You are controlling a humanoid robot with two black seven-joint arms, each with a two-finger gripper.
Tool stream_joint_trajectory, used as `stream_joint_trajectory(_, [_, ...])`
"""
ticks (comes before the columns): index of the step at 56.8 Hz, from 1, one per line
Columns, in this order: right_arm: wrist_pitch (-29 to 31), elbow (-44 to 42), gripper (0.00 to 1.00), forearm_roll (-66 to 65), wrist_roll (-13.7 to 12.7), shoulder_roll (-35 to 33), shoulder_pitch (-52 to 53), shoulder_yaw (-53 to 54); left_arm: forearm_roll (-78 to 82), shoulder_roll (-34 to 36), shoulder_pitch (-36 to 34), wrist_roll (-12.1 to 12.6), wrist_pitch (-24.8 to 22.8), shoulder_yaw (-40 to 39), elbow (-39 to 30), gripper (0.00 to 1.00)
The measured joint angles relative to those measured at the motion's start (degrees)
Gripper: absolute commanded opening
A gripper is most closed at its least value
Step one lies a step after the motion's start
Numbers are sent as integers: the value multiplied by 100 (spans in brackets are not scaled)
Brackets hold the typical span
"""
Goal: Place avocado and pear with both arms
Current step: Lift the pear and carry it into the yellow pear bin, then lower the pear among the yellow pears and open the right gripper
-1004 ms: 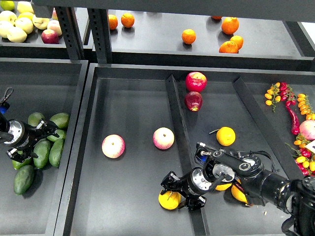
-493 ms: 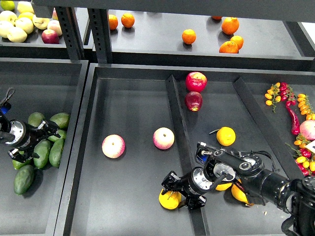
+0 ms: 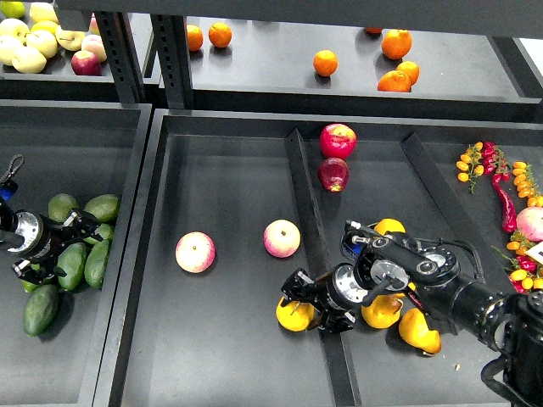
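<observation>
Black tray [image 3: 161, 254] with two apples [image 3: 195, 252]

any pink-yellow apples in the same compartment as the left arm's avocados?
No. Both pink-yellow apples lie in the middle compartment, while the avocados by the left gripper sit in the left bin.

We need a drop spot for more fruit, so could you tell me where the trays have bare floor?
The middle tray is bare behind the two pink-yellow apples and in its front left corner. The left tray is bare toward the back. It is crowded around the avocados by the left hand, and around the pear at the right hand.
</observation>
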Motion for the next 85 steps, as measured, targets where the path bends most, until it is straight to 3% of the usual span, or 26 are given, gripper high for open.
stream_joint_trajectory(18, [0, 805, 21, 1365, 0, -1399, 766, -1322, 0, 10, -10, 0, 0, -9, 7, 99])
stream_joint_trajectory(35, [0, 967, 22, 1482, 0, -2068, 344, -1916, 0, -6, -49, 0, 2, -16, 2, 99])
stream_joint_trajectory(52, [3, 858, 21, 1396, 6, -2119, -102, -1985, 0, -13, -66, 0, 3, -24, 7, 99])
stream_joint_trajectory(85, [-11, 684, 21, 1534, -15, -2183, 206, -1948, -1, -15, -71, 0, 3, -26, 17, 99])
